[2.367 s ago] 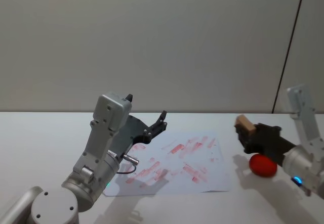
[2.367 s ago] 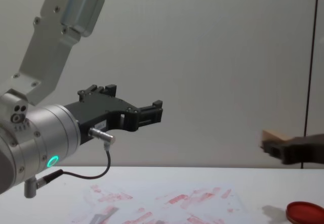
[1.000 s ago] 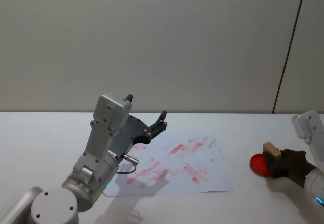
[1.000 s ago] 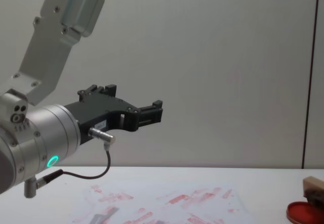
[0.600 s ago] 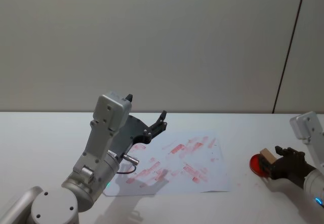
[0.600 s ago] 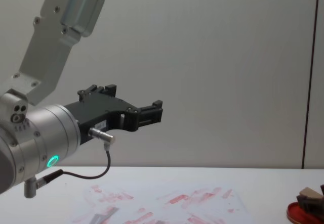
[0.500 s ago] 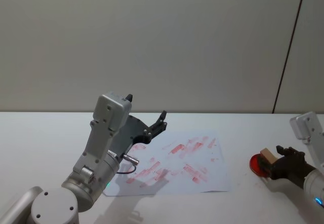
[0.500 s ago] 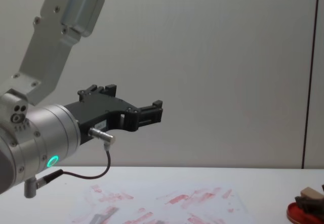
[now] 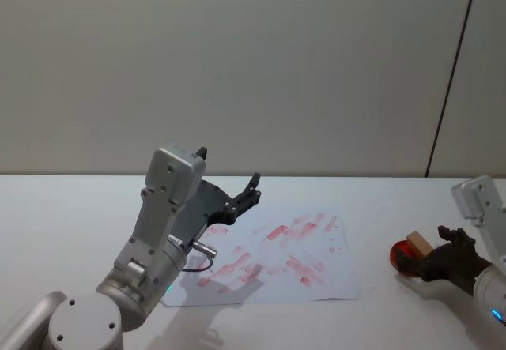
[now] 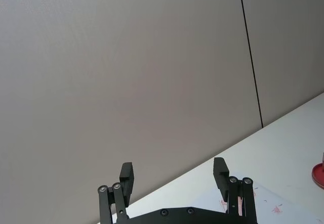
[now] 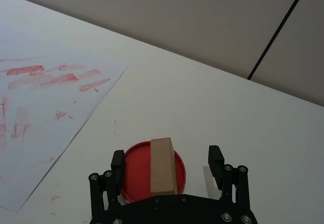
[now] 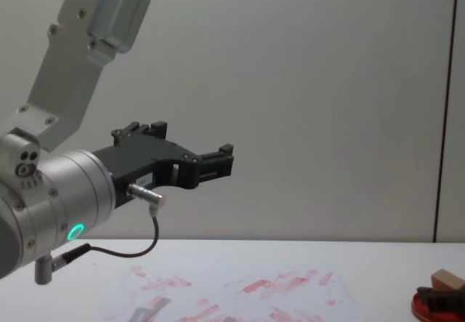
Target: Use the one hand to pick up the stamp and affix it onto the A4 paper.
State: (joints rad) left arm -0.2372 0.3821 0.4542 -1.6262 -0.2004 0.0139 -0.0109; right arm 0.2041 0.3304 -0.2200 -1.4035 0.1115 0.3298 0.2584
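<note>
Resting on the flat round red ink pad (image 11: 153, 172), the small pale wooden rectangular stamp (image 11: 163, 165) lies across the pad's middle, its long side running from the near rim toward the far rim in the right wrist view. The pad sits on the white table (image 9: 379, 208) at the robot's right, just beyond the right edge of the large white A4 paper sheet (image 9: 273, 257), which is covered with red ink smears and blotches. Pad and paper are apart, with bare table between them.

The right gripper (image 11: 168, 163), a black clawed unit, is positioned low at the pad. Its fingers (image 11: 118, 162) stand spread on either side of the stamp with a visible gap on each side; neither finger touches the block. In the head view this gripper (image 9: 444, 257) shows at the right edge, close to the right and in front of the stamp (image 9: 419, 242).

The left gripper (image 10: 173, 178), black with a silver wrist carrying a green glowing ring (image 12: 74, 231), hangs raised above the left part of the paper. Its fingers are spread wide with nothing between them. A short silver connector with a thin dark cable (image 12: 145, 246) projects from its wrist.
</note>
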